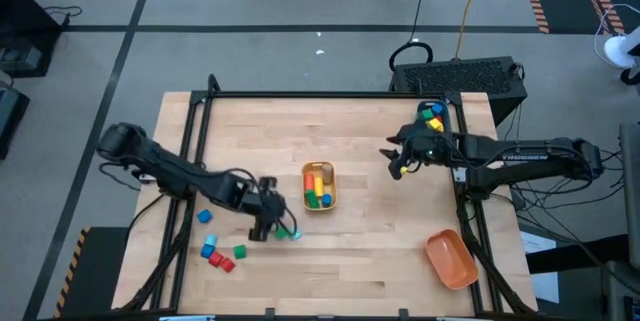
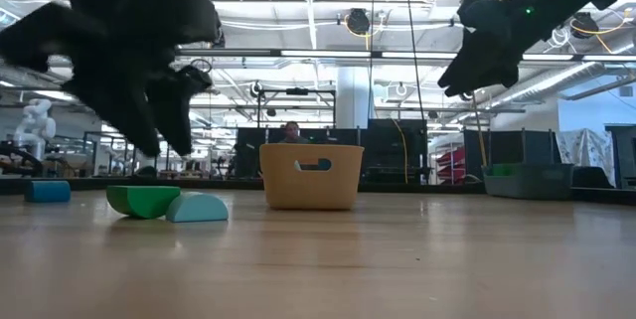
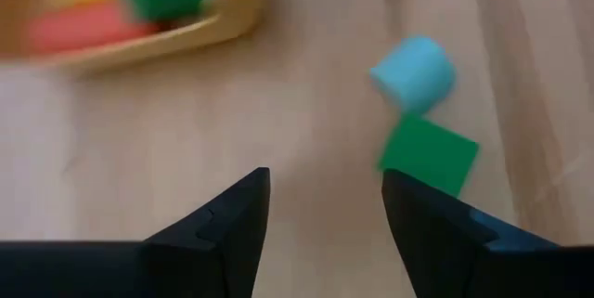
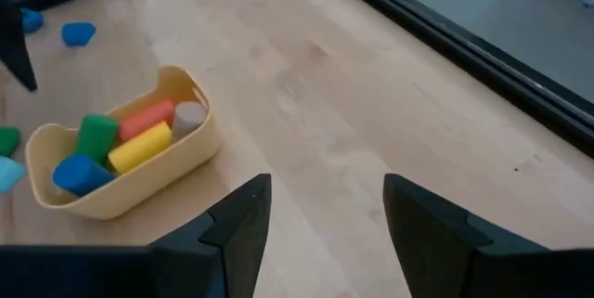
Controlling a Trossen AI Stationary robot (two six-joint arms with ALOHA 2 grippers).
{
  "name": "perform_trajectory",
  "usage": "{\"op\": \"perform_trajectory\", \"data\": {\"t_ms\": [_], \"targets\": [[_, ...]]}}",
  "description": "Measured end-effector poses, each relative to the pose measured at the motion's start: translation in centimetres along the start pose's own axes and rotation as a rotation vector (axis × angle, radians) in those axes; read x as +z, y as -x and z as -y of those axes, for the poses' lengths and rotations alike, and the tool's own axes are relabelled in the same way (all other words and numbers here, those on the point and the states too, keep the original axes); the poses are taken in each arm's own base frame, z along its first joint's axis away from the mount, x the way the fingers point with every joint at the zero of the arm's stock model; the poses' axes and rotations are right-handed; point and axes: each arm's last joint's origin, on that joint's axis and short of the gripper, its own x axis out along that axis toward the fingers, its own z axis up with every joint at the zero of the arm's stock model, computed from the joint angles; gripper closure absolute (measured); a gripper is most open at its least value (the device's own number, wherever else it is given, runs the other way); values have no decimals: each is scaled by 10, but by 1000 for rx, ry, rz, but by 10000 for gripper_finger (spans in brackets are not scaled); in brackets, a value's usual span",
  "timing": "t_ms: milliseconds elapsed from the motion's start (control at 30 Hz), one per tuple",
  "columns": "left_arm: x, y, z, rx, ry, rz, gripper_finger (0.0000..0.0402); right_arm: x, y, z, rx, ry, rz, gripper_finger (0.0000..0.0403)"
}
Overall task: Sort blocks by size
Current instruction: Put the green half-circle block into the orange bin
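My left gripper (image 1: 268, 229) is open and empty just above the table, beside a green half-cylinder and a cyan cylinder (image 3: 415, 72) that lie on the wood to its right; they also show in the low view (image 2: 144, 200). More blocks, red, blue and green (image 1: 220, 254), lie near the table's front left. The yellow bin (image 1: 319, 185) at the centre holds several blocks (image 4: 130, 140). My right gripper (image 1: 398, 161) is open and empty, raised above the table's right half.
An orange bin (image 1: 451, 259) lies at the front right. A teal bin (image 1: 434, 114) with blocks stands at the far right corner. A blue block (image 1: 204, 217) lies left of my left gripper. Bare wood lies between the yellow bin and the right arm.
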Motion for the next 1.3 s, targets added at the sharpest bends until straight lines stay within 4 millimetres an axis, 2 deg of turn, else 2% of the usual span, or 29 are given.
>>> {"op": "perform_trajectory", "data": {"t_ms": [167,300,433,667,867,1000,1100,1200,1300], "targets": [[0,-26,14,-27,-153,-14,190,-1,0,-2,7,10,-5,206],[-6,-39,18,-86,-170,-77,190,-1,0,-2,6,10,-6,206],[-6,-43,20,-123,-166,-85,190,-1,0,-2,5,11,-7,206],[-10,-39,17,-81,-96,-121,190,-1,0,-2,6,-4,-5,206],[-12,-17,22,-88,-90,-144,191,-2,0,-1,4,-10,-11,206],[-4,2,32,-127,-208,-24,199,-2,0,-1,3,-9,-16,206],[4,8,42,-153,-318,98,201,-2,0,-1,3,-13,-16,206],[10,7,51,-168,-404,178,201,-2,0,-1,3,-15,-16,206],[8,-3,57,-172,-471,164,201,-3,1,-3,8,-25,-18,206]]}}
